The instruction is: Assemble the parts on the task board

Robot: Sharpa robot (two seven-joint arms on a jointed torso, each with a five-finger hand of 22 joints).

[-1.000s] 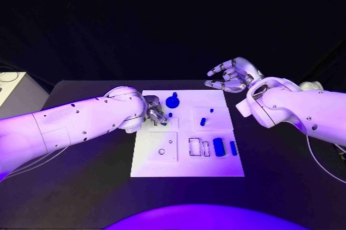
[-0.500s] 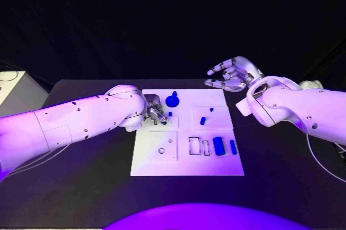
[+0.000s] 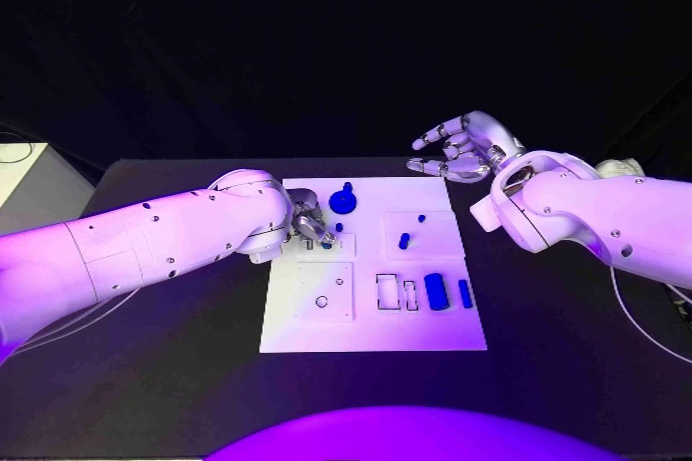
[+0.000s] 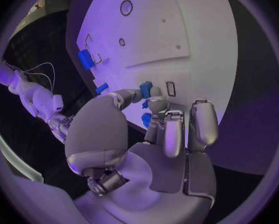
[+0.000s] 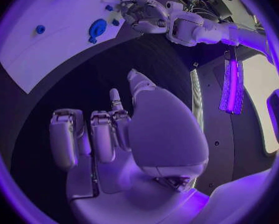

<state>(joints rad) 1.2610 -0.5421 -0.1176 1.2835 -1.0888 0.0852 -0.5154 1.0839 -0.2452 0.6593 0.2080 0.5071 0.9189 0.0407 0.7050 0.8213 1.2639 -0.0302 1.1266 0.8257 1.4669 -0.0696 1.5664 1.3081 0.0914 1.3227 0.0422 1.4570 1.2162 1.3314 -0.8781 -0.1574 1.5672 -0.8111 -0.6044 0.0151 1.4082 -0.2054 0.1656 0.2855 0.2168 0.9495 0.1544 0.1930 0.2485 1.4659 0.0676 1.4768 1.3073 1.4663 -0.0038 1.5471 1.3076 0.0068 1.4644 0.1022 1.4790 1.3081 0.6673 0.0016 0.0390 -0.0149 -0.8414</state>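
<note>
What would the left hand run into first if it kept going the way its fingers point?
Probably the small blue part right at the left hand's fingertips, on the task board. It looks pinched or touched already, though contact is hard to confirm.

white task board (image 3: pixel 372 321) mid-table, small blue parts (image 3: pixel 436 292) scattered on it

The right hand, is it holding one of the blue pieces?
No, the right hand hovers beyond the task board with nothing in its fingers.

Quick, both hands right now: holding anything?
Left hand: pinching a small blue part over the task board.
Right hand: open, holding nothing, off the board's far right corner.
</note>
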